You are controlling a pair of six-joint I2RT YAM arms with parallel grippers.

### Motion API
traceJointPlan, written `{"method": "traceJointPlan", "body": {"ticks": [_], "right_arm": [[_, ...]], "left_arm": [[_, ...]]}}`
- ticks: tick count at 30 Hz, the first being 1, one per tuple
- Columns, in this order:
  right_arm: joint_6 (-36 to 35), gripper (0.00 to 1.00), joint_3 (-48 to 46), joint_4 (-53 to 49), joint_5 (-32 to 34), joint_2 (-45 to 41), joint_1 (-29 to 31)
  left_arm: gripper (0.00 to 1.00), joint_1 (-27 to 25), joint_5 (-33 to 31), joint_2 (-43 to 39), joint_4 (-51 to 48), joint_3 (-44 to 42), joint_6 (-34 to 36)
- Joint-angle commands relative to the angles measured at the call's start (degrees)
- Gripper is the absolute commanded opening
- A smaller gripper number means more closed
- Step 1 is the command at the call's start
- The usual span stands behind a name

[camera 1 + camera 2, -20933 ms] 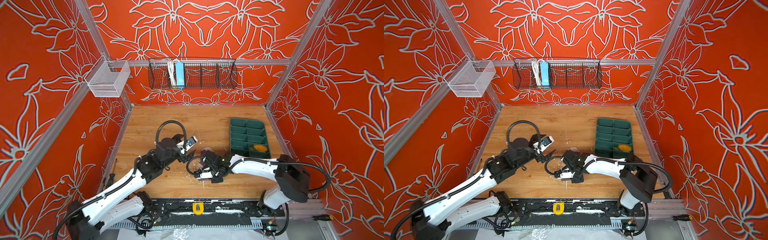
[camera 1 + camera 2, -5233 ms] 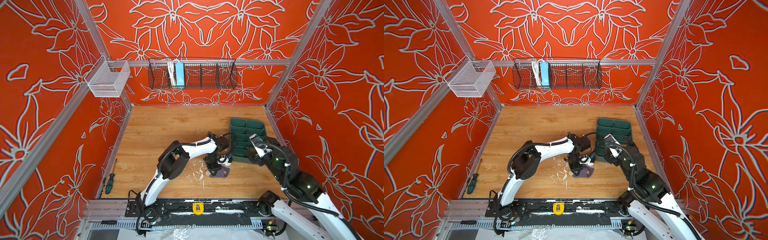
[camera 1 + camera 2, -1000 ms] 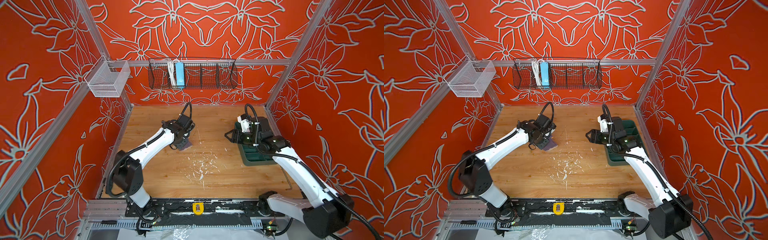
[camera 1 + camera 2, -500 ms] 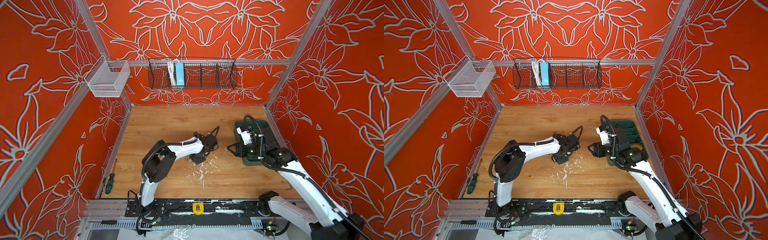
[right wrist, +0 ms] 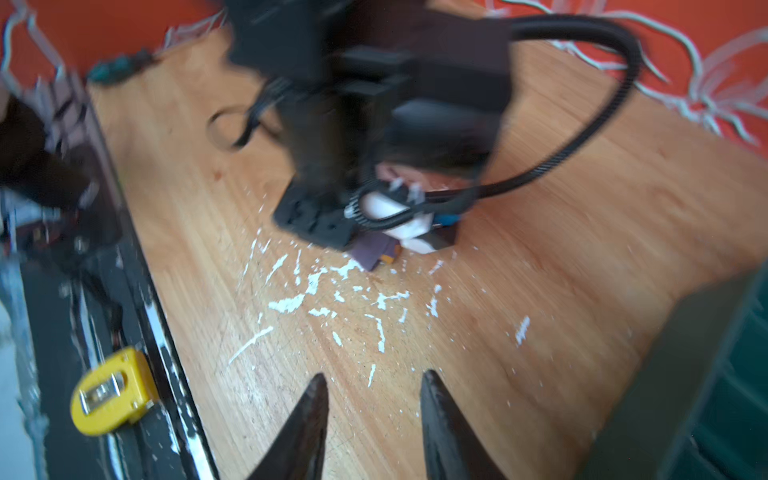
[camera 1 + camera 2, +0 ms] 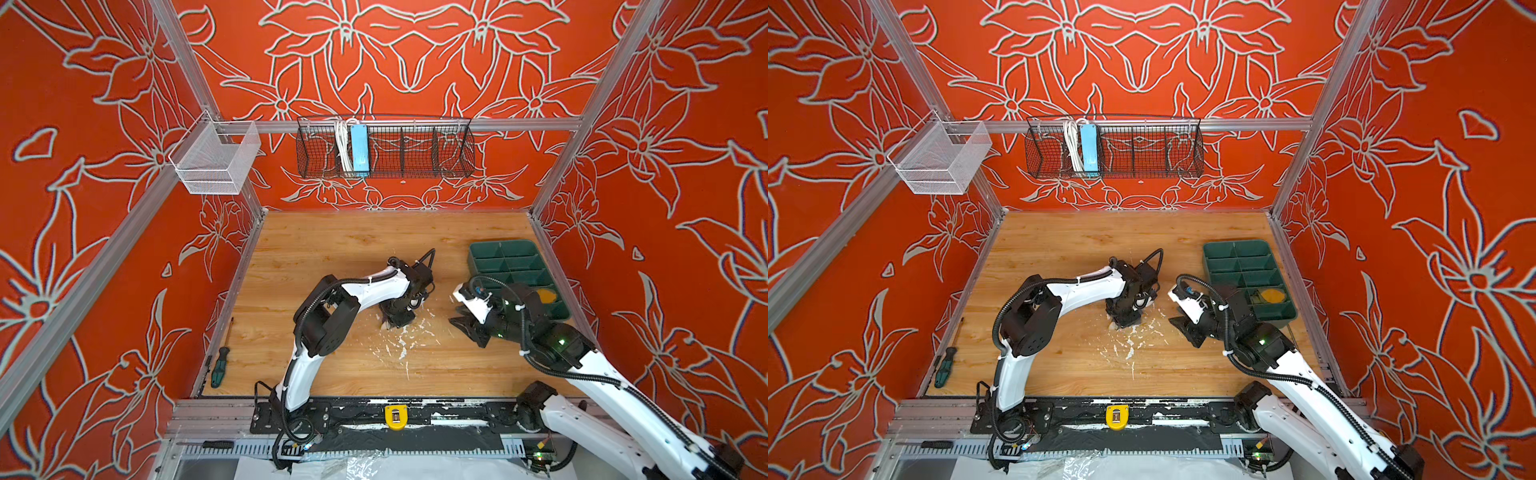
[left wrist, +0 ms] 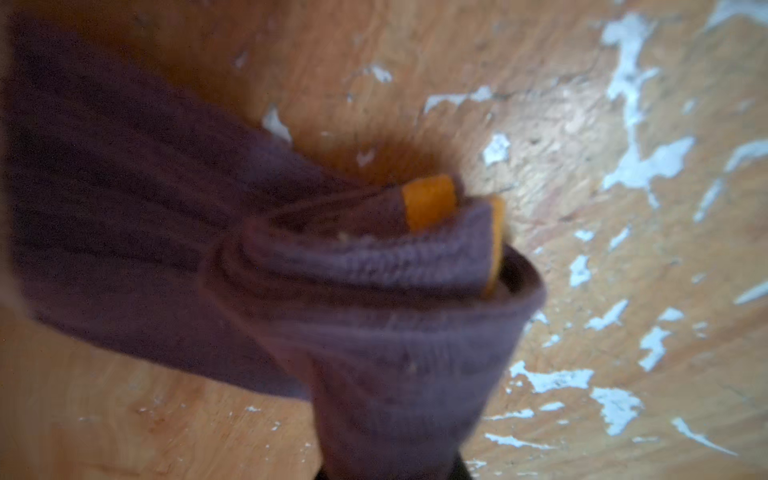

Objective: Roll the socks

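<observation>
While the front rail (image 6: 449,411) with its yellow tape measure sits nearest me, the work goes on just beyond it, on the scuffed wooden table (image 6: 332,249). The left gripper (image 6: 397,318) points straight down over the white scratches (image 6: 401,345), pressed together on the purple sock (image 7: 374,291). Its wrist view shows the fabric folded over itself with the yellow cuff stripe (image 7: 428,201) tucked in. Whether the fold rests on the wood I cannot tell.

Near it, the right gripper (image 5: 374,376) hangs well above the table, jaws spread with nothing between them, aimed at the sock. To roll well, I'd judge, it should pin the loose end flat while the left turns the folded end over tightly, layers kept square so the roll doesn't skew.

Farther back, the green tray (image 6: 519,264) holds a mustard-and-olive bundle, likely the other sock (image 6: 1271,296), in a front compartment.
</observation>
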Motion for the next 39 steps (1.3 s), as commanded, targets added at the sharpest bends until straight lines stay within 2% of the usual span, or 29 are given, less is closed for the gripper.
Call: {"method": "traceJointPlan", "body": {"ticks": [1, 5, 8, 14, 22, 24, 29, 39], "right_arm": [[-18.0, 0.39, -3.6, 2.2, 1.2, 1.1, 5.9], [-25.9, 0.43, -5.5, 8.4, 8.7, 5.1, 14.7], [-30.7, 0.45, -5.3, 13.0, 13.8, 11.1, 18.4], [-34.5, 0.46, -6.1, 29.1, 21.1, 25.1, 18.4], [-38.3, 0.46, -6.1, 38.5, 26.4, 37.4, 16.6], [-39.1, 0.48, -6.0, 39.3, 26.7, 38.7, 15.6], [-40.9, 0.62, -6.1, 38.7, 26.9, 39.2, 13.1], [-38.5, 0.60, -6.8, 45.1, 26.6, 39.8, 11.3]], "left_arm": [[0.00, -0.5, 22.3, 10.7, 3.7, -2.6, 1.4], [0.01, 0.7, 26.5, 13.3, 2.8, -0.8, 1.7], [0.02, 1.7, 27.0, 14.3, 3.2, -0.6, 1.9], [0.07, 2.3, 27.0, 13.7, 5.6, -3.1, 2.3], [0.07, 2.3, 27.2, 13.4, 6.3, -3.7, 2.5], [0.07, 2.3, 26.6, 13.1, 6.5, -3.7, 2.4], [0.07, 2.3, 26.6, 13.0, 6.4, -3.5, 2.7], [0.07, 2.3, 26.8, 13.4, 6.5, -3.7, 2.5]]}}
